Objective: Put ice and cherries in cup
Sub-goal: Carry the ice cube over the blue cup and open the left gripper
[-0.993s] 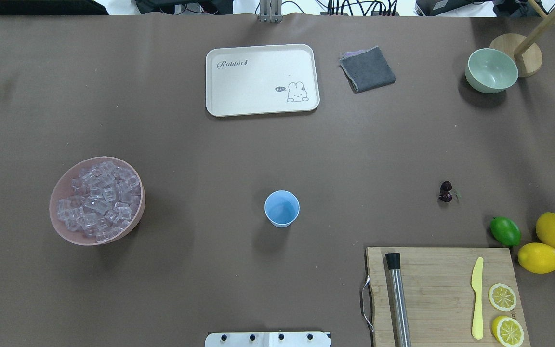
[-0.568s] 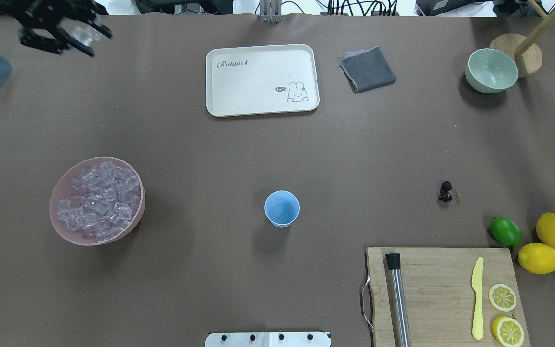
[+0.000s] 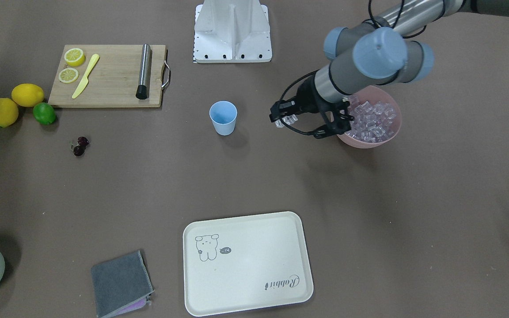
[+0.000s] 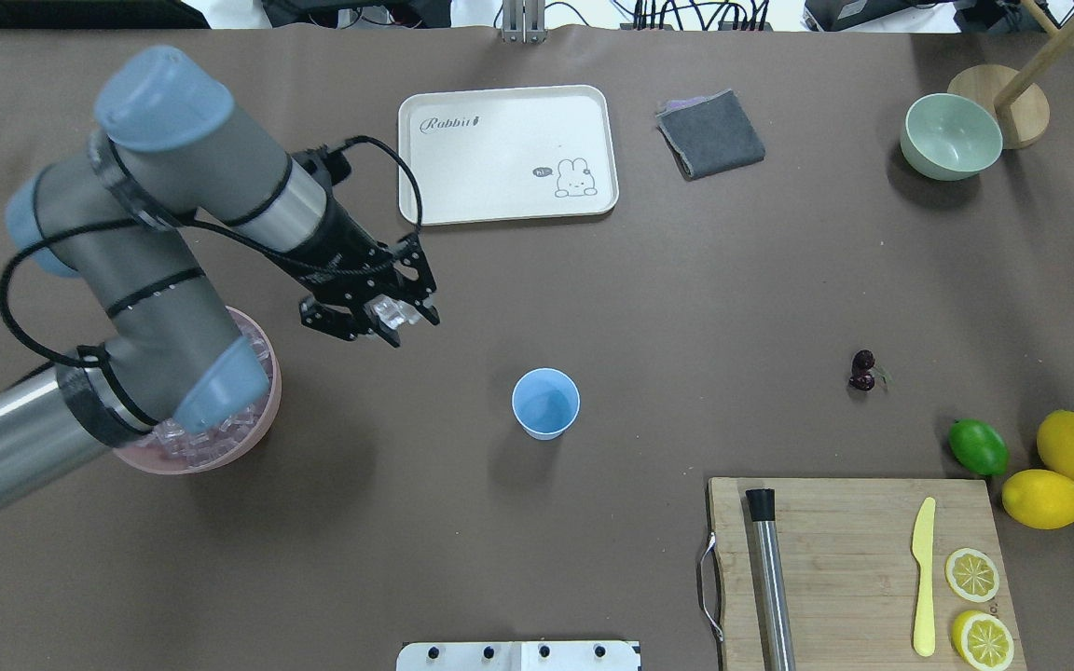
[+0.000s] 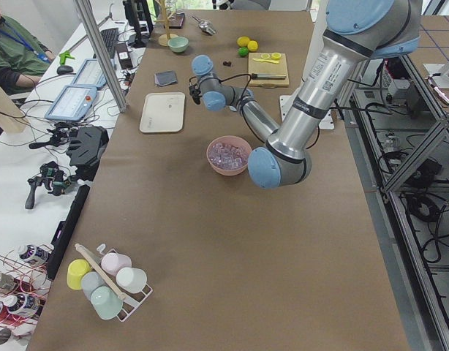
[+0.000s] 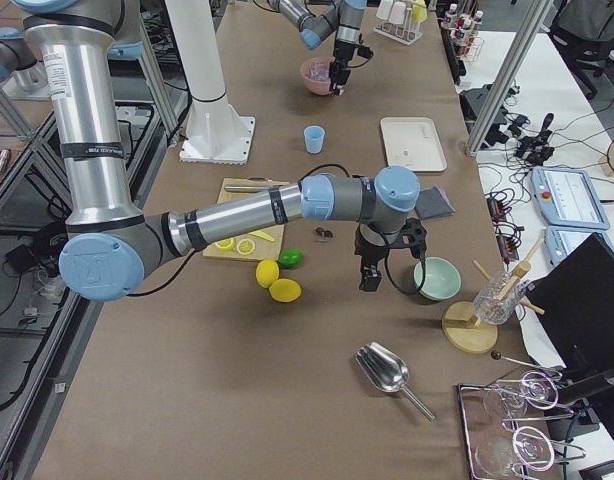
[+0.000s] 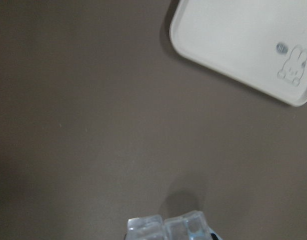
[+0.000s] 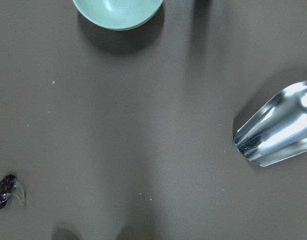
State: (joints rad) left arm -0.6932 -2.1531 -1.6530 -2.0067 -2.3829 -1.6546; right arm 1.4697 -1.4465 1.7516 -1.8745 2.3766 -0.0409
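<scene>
The light blue cup (image 4: 545, 403) stands upright mid-table, also seen in the front view (image 3: 223, 117). My left gripper (image 4: 394, 324) hovers up and left of it, shut on clear ice cubes (image 4: 388, 311); those cubes show at the bottom of the left wrist view (image 7: 168, 227). More ice (image 3: 374, 119) fills the pink bowl (image 3: 369, 140), partly hidden under my left arm. The dark cherries (image 4: 862, 371) lie on the table to the right. My right gripper (image 6: 369, 280) shows only in the right side view, near the cherries (image 6: 324, 234); it is wide open.
A cream tray (image 4: 505, 154) and grey cloth (image 4: 710, 133) lie at the back. A pale green bowl (image 4: 951, 136) and metal scoop (image 8: 276, 130) sit far right. A cutting board (image 4: 854, 568) with knife, lemon slices and steel rod, a lime (image 4: 978, 447) and two lemons are front right.
The left arm has swung into the overhead view. Its gripper, holding ice at the far-left corner earlier, now hangs between the pink bowl and the cup.
</scene>
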